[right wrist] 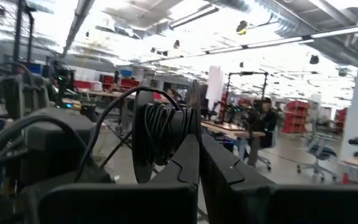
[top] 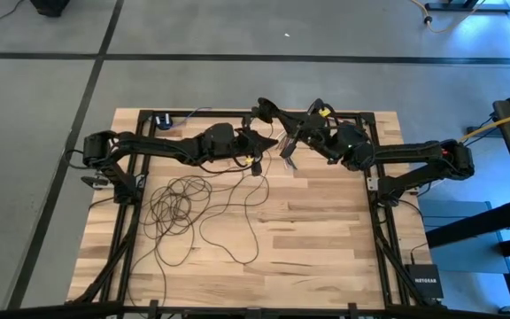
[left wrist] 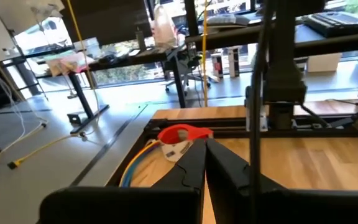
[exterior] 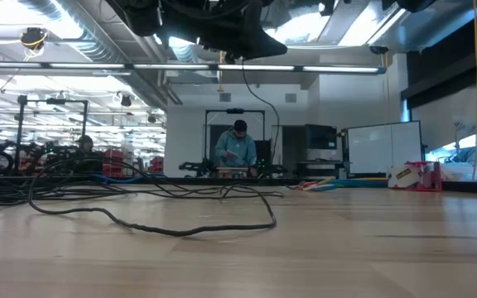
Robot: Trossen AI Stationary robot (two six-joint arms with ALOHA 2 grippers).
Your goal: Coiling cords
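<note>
Step in hand: While most of the cord (top: 184,208) lies in loose loops on the table (top: 326,230), both arms are raised above the table's far edge, so this looks like the winding stage, with much of the length not yet coiled.
Cord: thin and dark, sprawled toward the left side of the table, one strand running up from the tangle to the raised arms; in the low view it snakes flat across the wood.
Coil: in the right wrist view a tight bundle of dark wire (right wrist: 161,134) sits just beyond the right arm's fingers; whether they pinch it I cannot tell.
Left end effector (top: 257,165): fingers pressed together, above the far edge of the table, just beside the rising strand; no strand visibly between them.
Right end effector (top: 290,152): fingers together, close beside the left one, well above the table.
Next move: likely drawing more slack up from the tangle and laying another turn on the bundle, which calls for one end effector to part and take a fresh hold without snagging the crossing loops.
</note>
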